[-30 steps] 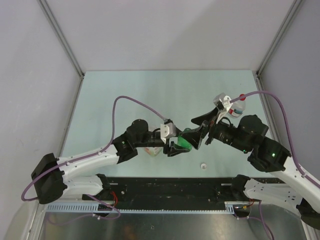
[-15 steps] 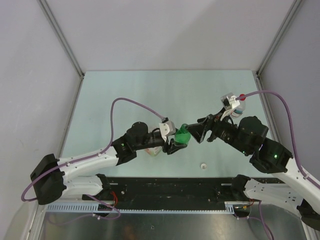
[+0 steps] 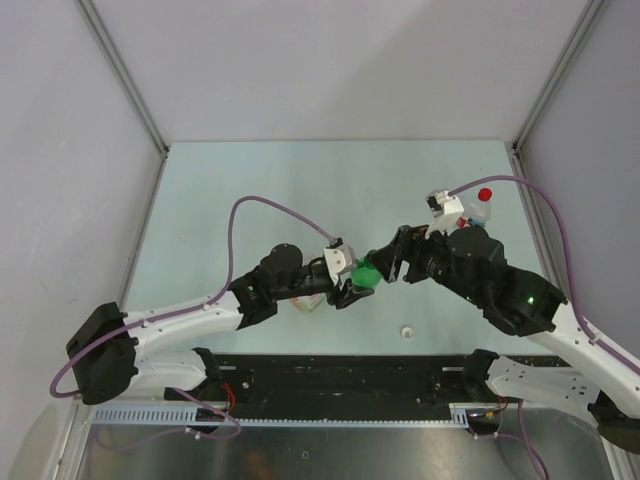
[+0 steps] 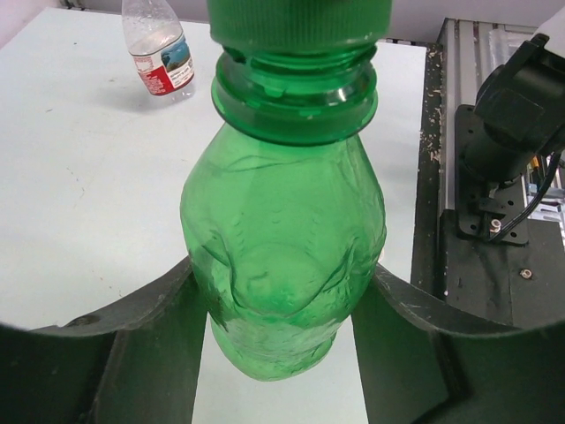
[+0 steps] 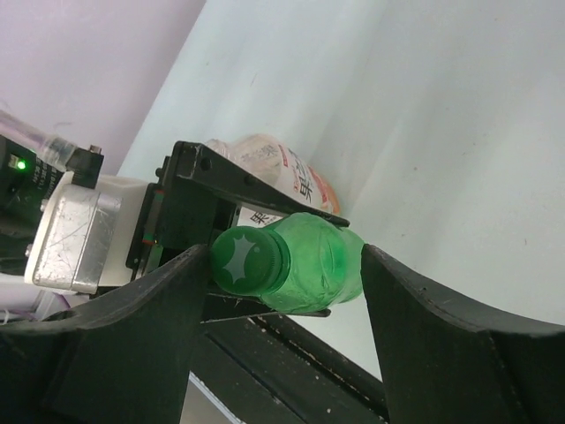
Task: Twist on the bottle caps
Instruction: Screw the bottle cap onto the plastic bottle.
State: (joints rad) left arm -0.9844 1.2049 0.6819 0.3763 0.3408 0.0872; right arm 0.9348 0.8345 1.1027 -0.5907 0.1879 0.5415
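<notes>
The green cap [image 5: 245, 256] is sitting on the neck of the green bottle [image 4: 282, 203]. L gripper [image 4: 284, 274] is pinching the bottle's body on both sides. R gripper [image 5: 282, 252] is straddling the cap w/ fingers spread, one just beside it, the other apart. The red cap [image 3: 485, 194] is sitting on the small clear bottle [image 3: 478, 212] at far right. The white cap [image 3: 407, 331] is lying loose on the table [image 3: 230, 190] nr the front edge.

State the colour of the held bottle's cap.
Green, like the bottle; the cap shows best in the right wrist view.
</notes>
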